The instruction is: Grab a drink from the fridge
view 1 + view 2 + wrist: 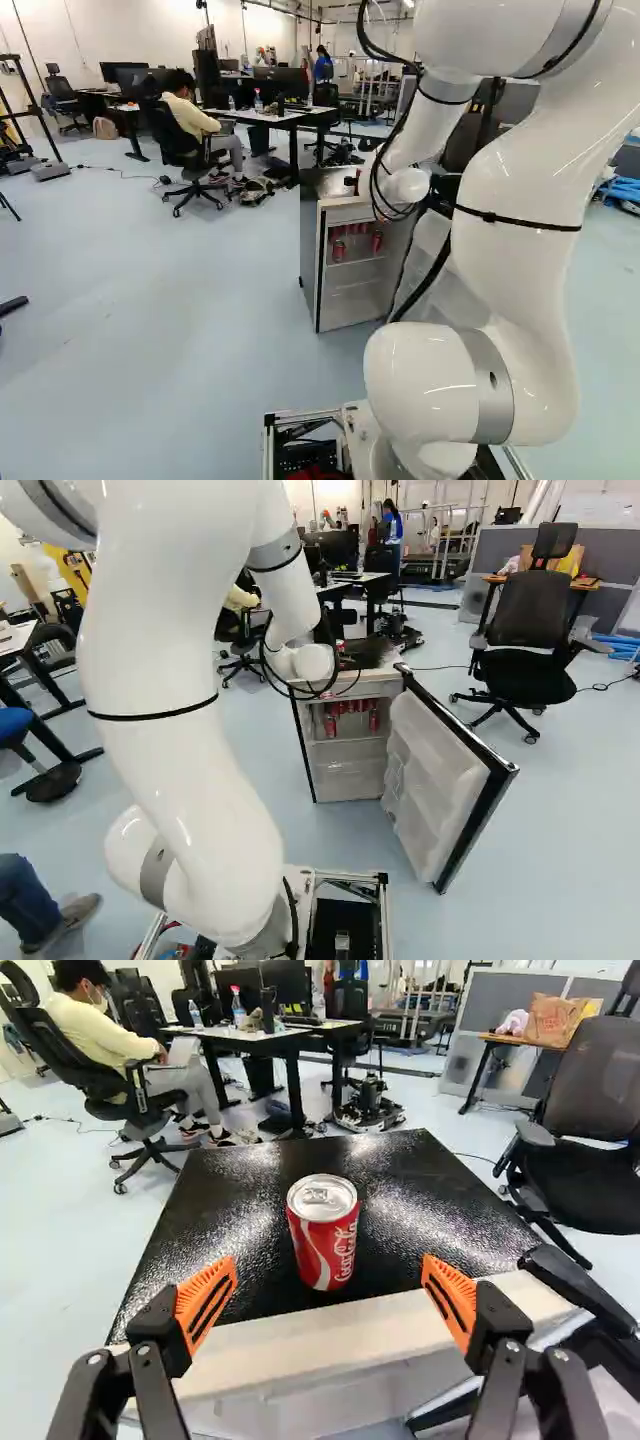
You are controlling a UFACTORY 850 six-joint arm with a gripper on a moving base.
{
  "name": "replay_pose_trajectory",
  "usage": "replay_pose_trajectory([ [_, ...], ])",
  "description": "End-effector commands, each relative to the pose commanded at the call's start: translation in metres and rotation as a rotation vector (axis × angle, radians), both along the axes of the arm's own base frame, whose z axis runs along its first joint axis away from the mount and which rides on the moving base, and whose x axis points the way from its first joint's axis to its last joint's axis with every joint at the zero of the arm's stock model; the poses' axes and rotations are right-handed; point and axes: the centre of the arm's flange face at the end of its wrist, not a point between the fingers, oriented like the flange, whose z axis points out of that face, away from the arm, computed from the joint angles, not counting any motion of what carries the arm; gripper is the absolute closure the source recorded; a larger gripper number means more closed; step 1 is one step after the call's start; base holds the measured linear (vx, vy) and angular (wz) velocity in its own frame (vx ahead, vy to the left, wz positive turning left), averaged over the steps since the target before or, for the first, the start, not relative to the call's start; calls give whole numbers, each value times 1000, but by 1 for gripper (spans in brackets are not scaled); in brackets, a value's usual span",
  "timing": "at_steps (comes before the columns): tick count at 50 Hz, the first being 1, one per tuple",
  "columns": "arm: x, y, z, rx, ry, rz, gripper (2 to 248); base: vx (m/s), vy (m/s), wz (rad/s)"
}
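Fridge top point(420, 1195) is bearing a red can point(322, 1235) as the end effector point(330, 1268) is gaping wide, seemingly finishing retrieval and needing to back clear before shutting the door point(440, 780).

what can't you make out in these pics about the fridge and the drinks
- count of cans inside: both base views, too small, overlapping
- what, if anything, is low in the fridge: right base view, too small and pale
- door, outer face: right base view, turned away; left base view, arm in front
- far side of the top can: wrist view, hidden by itself
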Motion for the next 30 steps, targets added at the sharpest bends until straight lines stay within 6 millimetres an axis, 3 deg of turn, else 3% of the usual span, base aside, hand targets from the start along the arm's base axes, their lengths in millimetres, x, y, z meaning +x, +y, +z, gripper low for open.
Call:
replay_pose_trajectory([
  [30, -48, -26, 2, 4, 13, -77, 3, 0, 0, 0],
])
